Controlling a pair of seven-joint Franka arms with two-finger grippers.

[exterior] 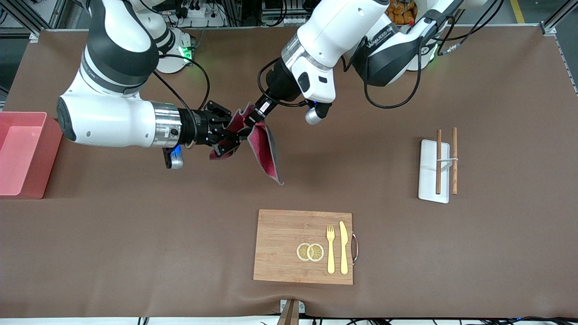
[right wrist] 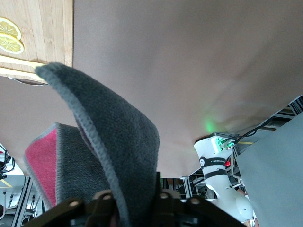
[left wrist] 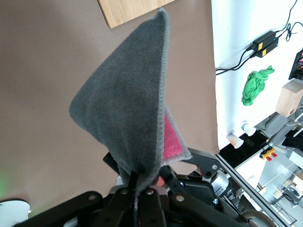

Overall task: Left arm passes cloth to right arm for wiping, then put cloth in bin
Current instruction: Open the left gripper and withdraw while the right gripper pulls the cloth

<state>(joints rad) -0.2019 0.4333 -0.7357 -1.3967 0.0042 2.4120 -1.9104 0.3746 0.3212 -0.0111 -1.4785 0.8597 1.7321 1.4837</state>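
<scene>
Nearest the camera, at six o'clock on the bench (exterior: 135,253), lies a wooden cutting board (exterior: 289,246) with lemon slices (exterior: 310,252), a fork (exterior: 330,248) and a knife (exterior: 343,247).

Above the bare middle of the bench, toward eleven o'clock from the board, the cloth (exterior: 264,151) hangs in the air, between both arms. The left end effector (exterior: 258,115) is clenched on one upper corner. The right end effector (exterior: 228,137) is closing on a fold beside it, and the rest droops in a long red-and-grey flap.

The cloth looks light, limp and plush. It will sag, fold and swing instead of holding a shape, but it should not slip easily or be damaged. A bunched fold or doubled corner taken deep between the fingers seems the safest hold. A single thin edge may pull free once the other side lets go.

The bin (exterior: 50,158) stands at nine o'clock, at the right arm's end. A white tray (exterior: 429,180) with two sticks (exterior: 438,160) sits at three o'clock.
</scene>
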